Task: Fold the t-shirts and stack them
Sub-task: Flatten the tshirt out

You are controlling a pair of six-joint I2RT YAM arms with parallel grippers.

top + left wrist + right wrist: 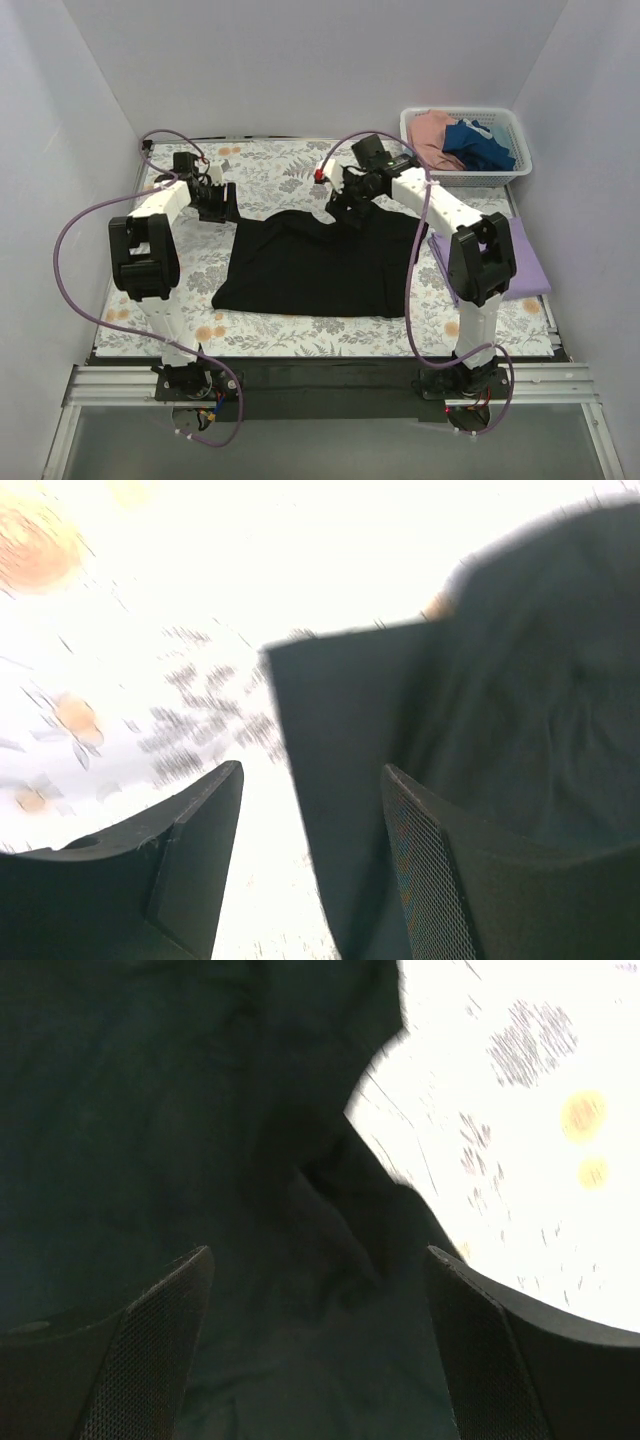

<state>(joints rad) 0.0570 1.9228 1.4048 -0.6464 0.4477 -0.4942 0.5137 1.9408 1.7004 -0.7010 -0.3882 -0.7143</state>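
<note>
Lying flat in the middle of the surface (270,175), the black t-shirt (310,265) is a soft, matte cloth. Its shape is roughly a rectangle, with some small wrinkles near the far edge. The surface has a pale cover printed with grey leaves and orange flowers.

The left tool (215,200) stands at about 10 o'clock from the middle of this shirt, at its far left corner. In the left wrist view its two dark fingers (190,860) are spread apart. One is over the printed cover, the other over the black cloth, and a straight edge of the cloth runs between them. The right tool (345,205) is at about 1 o'clock, over the far edge of the shirt. Its fingers (150,1355) have a fine mesh texture and are also spread wide, with creased black cloth below them and nothing pinched.

At 3 o'clock the lavender t-shirt (530,260) lies as a flat folded rectangle, partly hidden by the right arm. At 1 o'clock, in the far corner, a white plastic lattice basket (470,178) holds the crumpled pink t-shirt (432,135) and the dark blue t-shirt (485,145). Purple cables (75,225) loop beside each arm.
</note>
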